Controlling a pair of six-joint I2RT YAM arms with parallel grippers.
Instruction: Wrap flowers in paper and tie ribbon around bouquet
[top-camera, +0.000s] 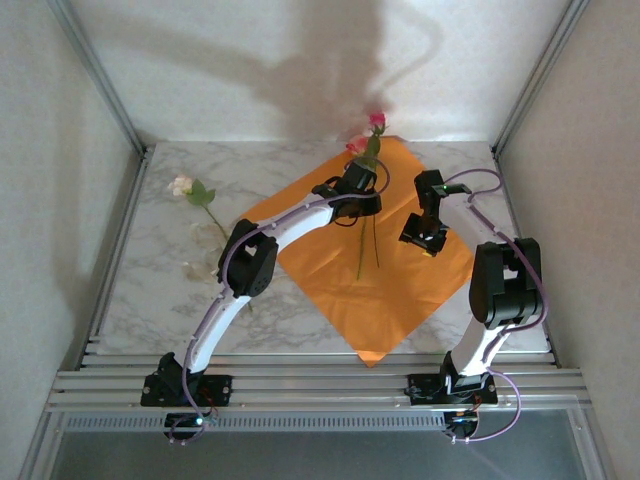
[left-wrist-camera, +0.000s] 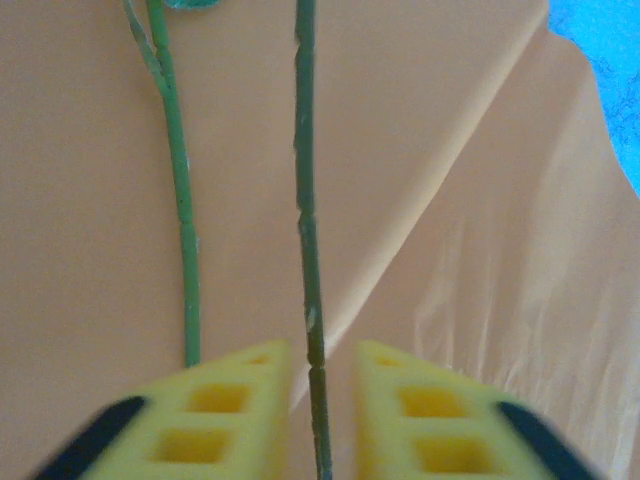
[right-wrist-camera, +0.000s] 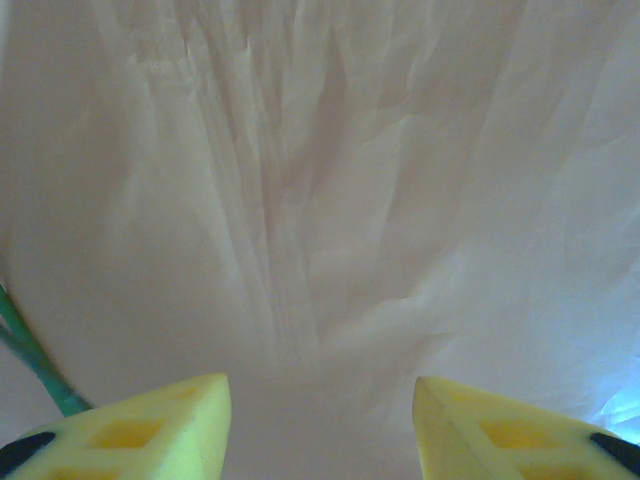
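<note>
The orange paper (top-camera: 385, 270) lies flat as a diamond on the marble table. Two flowers rest on it, a magenta rose (top-camera: 377, 120) and a pink rose (top-camera: 356, 146) past its far corner, their thin green stems (top-camera: 361, 250) running toward me. My left gripper (left-wrist-camera: 322, 350) hovers low over the paper, jaws slightly open. One stem (left-wrist-camera: 305, 200) runs between the fingers with a gap on each side; the other stem (left-wrist-camera: 180, 200) lies just left. My right gripper (right-wrist-camera: 320, 385) stands open above bare paper (right-wrist-camera: 330, 200), right of the stems. A cream rose (top-camera: 181, 185) lies on the table at the left.
Faint pale shapes, perhaps ribbon (top-camera: 198, 266), lie on the marble left of the paper, beside the left arm's elbow (top-camera: 250, 262). Metal frame rails (top-camera: 110, 250) border the table at both sides and the near edge.
</note>
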